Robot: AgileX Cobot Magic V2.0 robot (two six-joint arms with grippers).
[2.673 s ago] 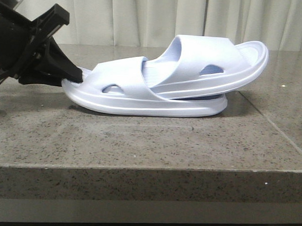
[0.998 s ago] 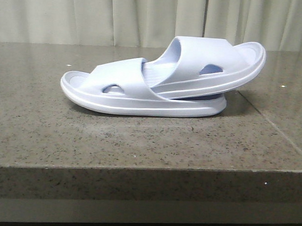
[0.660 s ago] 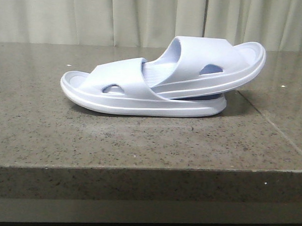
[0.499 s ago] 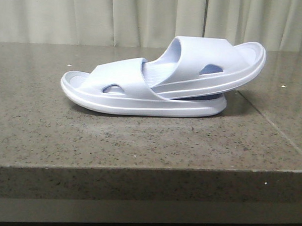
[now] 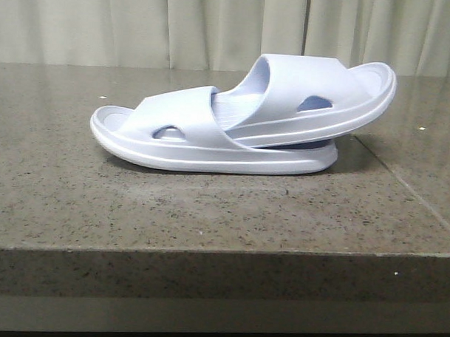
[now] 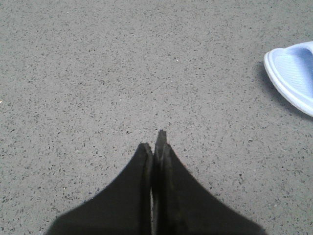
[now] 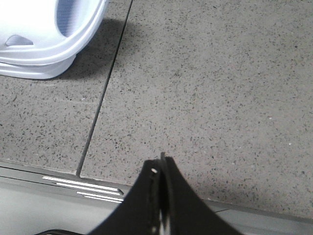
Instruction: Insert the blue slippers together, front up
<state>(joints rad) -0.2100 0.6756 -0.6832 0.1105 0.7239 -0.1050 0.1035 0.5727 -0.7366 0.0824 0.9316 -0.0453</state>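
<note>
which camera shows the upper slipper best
The front view: the whole upper slipper shows side on, its heel tucked under the strap of the lower slipper. The right wrist view catches only an end of the stacked pair. The left wrist view shows one end of a slipper, apparently the lower one.

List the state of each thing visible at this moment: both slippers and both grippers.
Lower pale blue foam slipper: flat on the grey stone table, sole down.
Upper pale blue foam slipper: heel end tucked under the lower one's strap, tilted, front raised.
Left gripper: shut, empty.
Right gripper: shut, empty.
</note>
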